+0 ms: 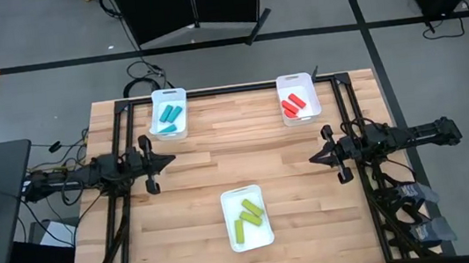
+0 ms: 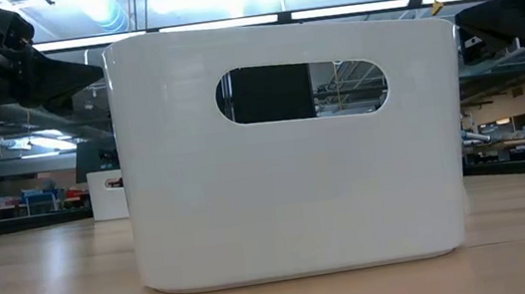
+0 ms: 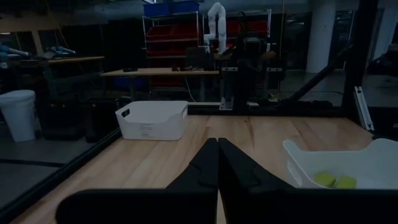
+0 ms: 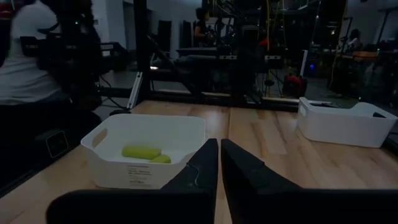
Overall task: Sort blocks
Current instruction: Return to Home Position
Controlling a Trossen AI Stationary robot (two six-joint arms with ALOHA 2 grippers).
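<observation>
1. Pale wooden table (image 1: 204,172) carried three white trays and was bare between them. A workshop of benches and racks stood beyond.
2. Every block in sight lay in a tray. By the high view, the teal blocks (image 1: 171,115) were in the top-left tray (image 1: 168,92), the red blocks (image 1: 293,104) in the top-right tray (image 1: 294,78), and the yellow-green blocks (image 1: 249,218) in the bottom-centre tray (image 1: 270,234).
3. At the table's left side hung the left gripper (image 1: 169,159), and at its right side the right gripper (image 1: 314,157). Each had its fingers pressed together with nothing between them.
4. Such blocks looked light, stiff and smooth. A pinch across the short width at mid-length would likely suit, though rounded sides might slip.
5. Tray walls were the edges to mind. The open board between the arms left ample room, and the sorting seemed done.
</observation>
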